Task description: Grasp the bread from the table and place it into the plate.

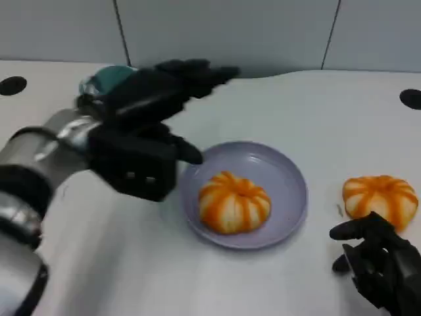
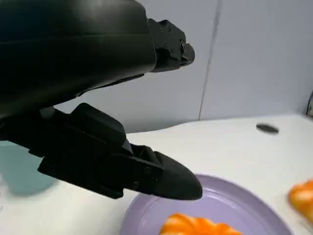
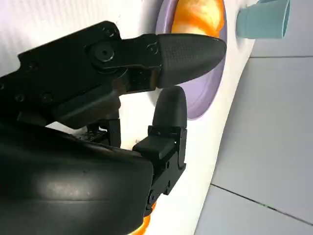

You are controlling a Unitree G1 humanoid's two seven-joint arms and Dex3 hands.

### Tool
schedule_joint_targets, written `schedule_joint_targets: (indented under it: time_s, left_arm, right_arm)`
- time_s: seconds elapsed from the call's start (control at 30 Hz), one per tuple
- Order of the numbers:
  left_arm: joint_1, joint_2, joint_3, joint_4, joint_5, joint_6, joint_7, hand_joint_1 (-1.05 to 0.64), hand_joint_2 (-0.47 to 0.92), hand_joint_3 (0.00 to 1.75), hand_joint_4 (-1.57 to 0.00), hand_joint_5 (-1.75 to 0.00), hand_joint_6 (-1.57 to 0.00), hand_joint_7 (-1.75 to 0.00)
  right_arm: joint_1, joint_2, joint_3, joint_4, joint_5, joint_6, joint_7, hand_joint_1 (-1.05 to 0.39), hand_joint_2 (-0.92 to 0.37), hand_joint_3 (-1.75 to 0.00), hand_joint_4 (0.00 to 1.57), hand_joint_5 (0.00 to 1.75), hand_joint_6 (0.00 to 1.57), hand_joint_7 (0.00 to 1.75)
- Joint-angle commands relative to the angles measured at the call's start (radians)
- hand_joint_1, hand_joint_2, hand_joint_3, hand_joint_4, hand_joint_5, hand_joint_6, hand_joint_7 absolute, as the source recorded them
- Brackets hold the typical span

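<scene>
So there's a round lavender plate (image 1: 289, 197) on the white table (image 1: 316, 112), smooth with a shallow raised rim, looks like matte plastic; sitting in it, a bit toward the robot's side of centre, is a bread roll (image 1: 234, 202), pumpkin-shaped, orange with pale cream ribs and a slightly glossy skin; so that one is already in the plate. A second bread roll (image 1: 380, 199), same ribbed orange look, lies on the bare table to the right of the plate, apart from it.

The left hand (image 1: 141, 141) is all hard black shell with blocky segments, on a shiny silver forearm (image 1: 39, 164); it hovers above the table at the plate's left edge, fingers stretched out toward the far wall and the thumb poking toward the plate rim; fingers apart, nothing in it. In the left wrist view the thumb tip (image 2: 171, 178) hangs just over the plate's rim.

The right hand (image 1: 378, 260) sits low at the near right, just beside the second roll on its near side; fingers half curled but apart, not holding anything; can't tell if a fingertip actually touches the roll.

Behind the left hand there's a teal cup (image 1: 105, 80), smooth plastic; two black round discs (image 1: 12, 85) are set in the tabletop at the far left and far right; grey panelled wall (image 1: 223, 29) at the back.
</scene>
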Motion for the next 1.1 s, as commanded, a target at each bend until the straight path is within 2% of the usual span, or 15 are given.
schedule_joint_targets:
  time_s: [0.03,0.13,0.17,0.2,0.27,0.3,0.33,0.37,0.4,0.43,0.47,0.57,0.77,0.9,1.1]
  left_arm:
    - [0.194,0.044,0.140,-0.092,-0.260,-0.091,-0.183,-0.84,0.92,0.14,0.00,0.00,-0.09,-0.04]
    - [0.320,0.034,0.214,-0.181,-0.391,-0.127,-0.235,-0.82,0.92,0.12,0.00,0.00,-0.10,-0.04]
    - [0.403,0.022,0.254,-0.235,-0.457,-0.149,-0.229,-0.75,0.92,0.12,-0.17,-0.09,-0.21,-0.09]
    - [0.475,0.010,0.289,-0.291,-0.515,-0.151,-0.226,-0.69,0.92,0.10,-0.27,-0.30,-0.33,-0.11]
    - [0.580,-0.015,0.333,-0.394,-0.617,-0.106,-0.246,-0.59,0.92,0.08,-0.27,-0.78,-0.46,-0.11]
    - [0.634,-0.024,0.348,-0.451,-0.670,-0.061,-0.266,-0.56,0.92,0.07,-0.28,-0.91,-0.50,-0.12]
    - [0.673,-0.030,0.359,-0.496,-0.705,-0.024,-0.284,-0.51,0.92,0.10,-0.26,-1.19,-0.48,-0.34]
    - [0.727,-0.033,0.374,-0.536,-0.723,0.024,-0.285,-0.50,0.92,0.11,-0.24,-1.30,-0.38,-0.59]
    - [0.766,-0.035,0.388,-0.568,-0.731,0.062,-0.285,-0.47,0.92,0.12,-0.30,-1.56,-0.32,-1.08]
    - [0.807,-0.039,0.399,-0.594,-0.744,0.121,-0.287,-0.46,0.92,0.12,-0.32,-1.65,-0.29,-1.30]
    - [0.836,-0.043,0.409,-0.618,-0.753,0.168,-0.290,-0.45,0.92,0.11,-0.36,-1.70,-0.29,-1.48]
    - [0.876,-0.052,0.430,-0.606,-0.723,0.215,-0.288,-0.39,0.92,0.11,-0.49,-1.74,-0.32,-1.71]
    - [0.885,-0.068,0.456,-0.624,-0.701,0.240,-0.300,-0.38,0.92,0.11,-0.53,-1.75,-0.33,-1.75]
    - [0.895,-0.074,0.480,-0.438,-0.707,0.214,-0.363,-0.26,0.91,0.11,-0.73,-1.75,-0.51,-1.75]
    - [0.868,-0.101,0.518,-0.351,-0.708,0.187,-0.417,-0.32,0.89,0.11,-0.78,-1.75,-0.55,-1.75]
  right_arm:
    - [-0.005,-0.010,-0.012,0.004,0.016,-0.003,-0.001,-0.22,-0.92,-0.44,0.48,1.53,0.41,1.37]
    - [-0.005,-0.012,-0.010,0.006,0.012,-0.007,-0.003,-0.22,-0.92,-0.44,0.48,1.53,0.41,1.37]
    - [-0.005,-0.013,-0.009,0.006,0.007,-0.010,-0.005,-0.21,-0.92,-0.44,0.48,1.53,0.41,1.37]
    - [-0.005,-0.015,-0.008,0.006,0.002,-0.011,-0.008,-0.21,-0.92,-0.44,0.48,1.53,0.41,1.37]
    - [-0.004,-0.017,-0.007,0.002,0.001,-0.009,-0.006,-0.21,-0.92,-0.44,0.48,1.53,0.41,1.37]
    - [-0.006,-0.018,-0.008,0.007,0.002,-0.013,-0.004,-0.21,-0.92,-0.44,0.47,1.53,0.41,1.37]
    - [-0.008,-0.019,-0.008,0.010,0.004,-0.016,-0.003,-0.21,-0.92,-0.45,0.47,1.53,0.41,1.36]
    - [-0.010,-0.019,-0.009,0.012,0.010,-0.014,0.002,-0.20,-0.92,-0.45,0.47,1.53,0.41,1.36]
    - [-0.011,-0.019,-0.010,0.013,0.014,-0.012,0.006,-0.21,-0.92,-0.45,0.48,1.53,0.41,1.36]
    - [-0.014,-0.020,-0.011,0.011,0.017,-0.006,0.008,-0.22,-0.92,-0.45,0.48,1.53,0.41,1.36]
    - [-0.015,-0.020,-0.011,0.010,0.018,-0.002,0.010,-0.22,-0.92,-0.45,0.48,1.53,0.41,1.36]
    - [-0.022,-0.021,-0.015,0.017,0.022,-0.001,0.013,-0.22,-0.92,-0.44,0.48,1.53,0.41,1.36]
    - [-0.023,-0.023,-0.013,0.020,0.026,-0.003,0.012,-0.22,-0.92,-0.44,0.48,1.53,0.41,1.36]
    - [-0.028,-0.050,-0.022,0.044,0.018,-0.036,0.016,-0.21,-0.92,-0.45,0.49,1.53,0.42,1.36]
    - [-0.022,-0.058,-0.025,0.041,0.021,-0.035,0.018,-0.21,-0.92,-0.45,0.50,1.53,0.41,1.37]
